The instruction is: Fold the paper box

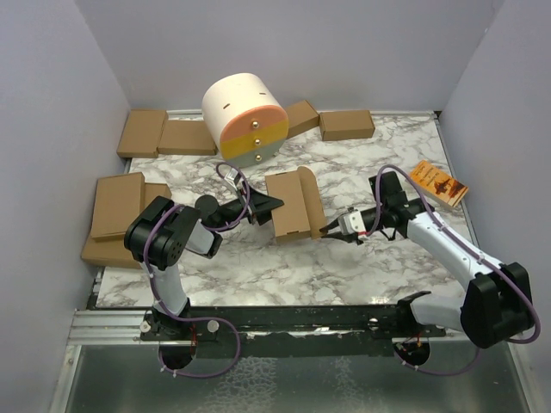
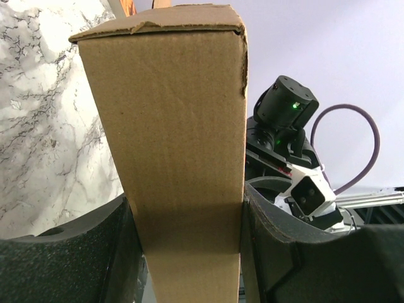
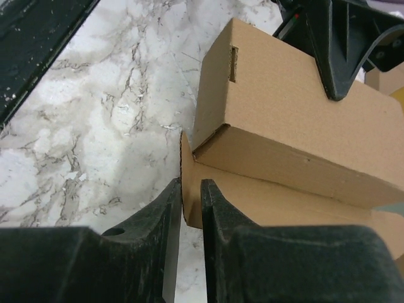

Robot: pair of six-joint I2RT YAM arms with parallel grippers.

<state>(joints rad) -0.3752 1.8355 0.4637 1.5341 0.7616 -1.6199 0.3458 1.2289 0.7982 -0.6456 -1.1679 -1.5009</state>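
Observation:
The paper box (image 1: 293,206) is plain brown cardboard, partly folded, and is held above mid-table between both arms. My left gripper (image 1: 269,206) holds its left end. In the left wrist view the box (image 2: 177,126) fills the gap between the fingers (image 2: 265,240) and touches both pads, with the left gripper (image 2: 186,202) shut on it. My right gripper (image 1: 331,228) is at the box's right edge. In the right wrist view the right gripper (image 3: 191,186) stands nearly closed around a thin side flap (image 3: 187,158) of the box (image 3: 284,95).
A domed white, orange and yellow drawer unit (image 1: 245,116) stands at the back. Ready-made brown boxes lie at the back left (image 1: 164,133), back right (image 1: 344,125) and stacked at the left (image 1: 116,211). An orange booklet (image 1: 441,183) lies at the right edge.

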